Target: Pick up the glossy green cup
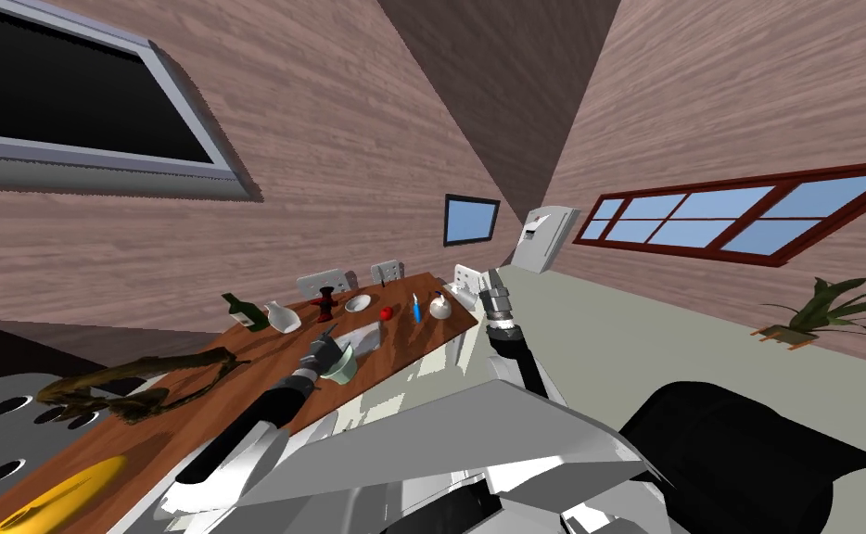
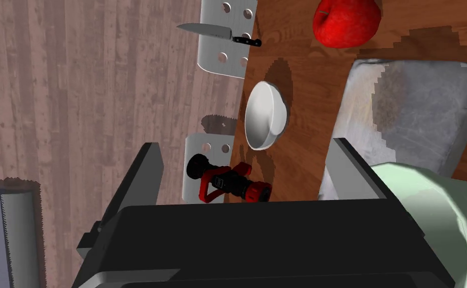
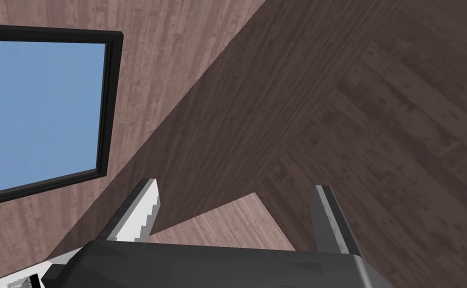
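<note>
The pale green glossy cup (image 2: 435, 215) lies just outside one finger of the left gripper (image 2: 245, 145), not between the two. Whether that finger touches it cannot be told. The fingers (image 2: 142, 175) stand wide apart with nothing held; past them lies the brown wooden bench (image 2: 302, 100).

In the head view the cup (image 1: 341, 363) sits at the near end of the grey flat slab (image 1: 363, 336), and the left gripper (image 1: 322, 350) hangs right at it. Whether the cup stands on the slab or beside it cannot be told there.

The left wrist view gives the near surroundings in detail. The slab lies behind the cup. A round white bowl (image 2: 265, 115) and a red and black nozzle-shaped tool (image 2: 230, 182) lie beyond the fingers, and a red apple (image 2: 346, 22) lies farther along. A black-handled knife (image 2: 217, 34) is at the bench's far edge, in front of a grey perforated chair back.

The head view adds the rest of the bench: a dark green bottle (image 1: 246, 312), a white jug (image 1: 283, 318) and a white kettle (image 1: 440, 306).

The right gripper (image 1: 490, 278) is raised off the bench's far edge, well apart from the cup. In its own wrist view its fingers (image 3: 142, 210) are spread wide and empty.
</note>
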Motion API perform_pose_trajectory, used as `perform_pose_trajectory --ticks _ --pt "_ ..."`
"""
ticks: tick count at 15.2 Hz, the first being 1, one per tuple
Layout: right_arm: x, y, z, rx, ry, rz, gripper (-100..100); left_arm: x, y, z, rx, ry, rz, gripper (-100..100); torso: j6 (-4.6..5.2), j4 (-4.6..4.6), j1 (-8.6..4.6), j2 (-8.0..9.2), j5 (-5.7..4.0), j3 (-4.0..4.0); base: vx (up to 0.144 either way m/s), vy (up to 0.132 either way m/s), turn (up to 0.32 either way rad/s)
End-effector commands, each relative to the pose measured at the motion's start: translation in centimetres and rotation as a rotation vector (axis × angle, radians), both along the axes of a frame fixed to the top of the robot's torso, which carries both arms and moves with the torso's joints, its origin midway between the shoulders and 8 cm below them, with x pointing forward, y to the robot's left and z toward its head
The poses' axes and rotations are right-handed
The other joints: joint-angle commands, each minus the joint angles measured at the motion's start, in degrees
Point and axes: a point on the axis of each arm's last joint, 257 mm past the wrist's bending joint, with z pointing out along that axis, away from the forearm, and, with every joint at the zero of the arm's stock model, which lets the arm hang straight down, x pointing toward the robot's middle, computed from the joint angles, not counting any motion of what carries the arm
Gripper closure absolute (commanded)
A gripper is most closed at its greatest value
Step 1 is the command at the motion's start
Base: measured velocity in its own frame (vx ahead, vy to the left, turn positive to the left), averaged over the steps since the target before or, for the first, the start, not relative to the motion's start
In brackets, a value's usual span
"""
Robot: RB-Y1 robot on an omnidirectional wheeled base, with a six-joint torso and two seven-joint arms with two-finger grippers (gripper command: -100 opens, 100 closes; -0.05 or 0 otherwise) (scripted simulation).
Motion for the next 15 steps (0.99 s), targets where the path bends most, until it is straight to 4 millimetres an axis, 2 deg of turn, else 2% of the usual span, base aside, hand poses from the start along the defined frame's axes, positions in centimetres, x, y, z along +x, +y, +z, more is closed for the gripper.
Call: perform_pose_trajectory --ticks 1,3,6,8,9,15 --pt "0.0 0.0 0.0 0.000 0.000 0.000 0 -0.4 0.9 -1.9 -0.044 0.080 0.012 -100 0.00 0.00 0.00 0.00 0.00 0.00 -0.004 -0.026 -0.096" --pt "0.0 0.0 0.0 0.000 0.000 0.000 0 -0.5 1.0 -2.4 -0.042 0.099 0.016 -100 0.00 0.00 0.01 0.02 0.00 0.01 -0.003 -0.017 -0.046" --pt "0.0 0.0 0.0 0.000 0.000 0.000 0 -1.0 2.4 -4.7 -0.100 0.206 0.041 -100 0.00 0.01 0.01 0.03 0.00 0.02 -0.003 -0.020 -0.071" --pt "0.0 0.0 0.0 0.000 0.000 0.000 0 -1.2 2.5 -5.1 -0.097 0.225 0.045 -100 0.00 0.01 0.00 0.02 0.00 0.01 0.000 -0.020 -0.045" --pt "0.0 0.0 0.0 0.000 0.000 0.000 0 -1.6 3.3 -6.2 -0.124 0.280 0.062 -100 -0.02 0.01 0.01 0.02 0.00 0.01 0.000 -0.017 -0.058" --pt "0.0 0.0 0.0 0.000 0.000 0.000 0 -2.8 4.9 -8.7 -0.172 0.405 0.108 -100 0.00 0.00 0.02 0.01 0.00 0.01 0.000 -0.019 -0.060"
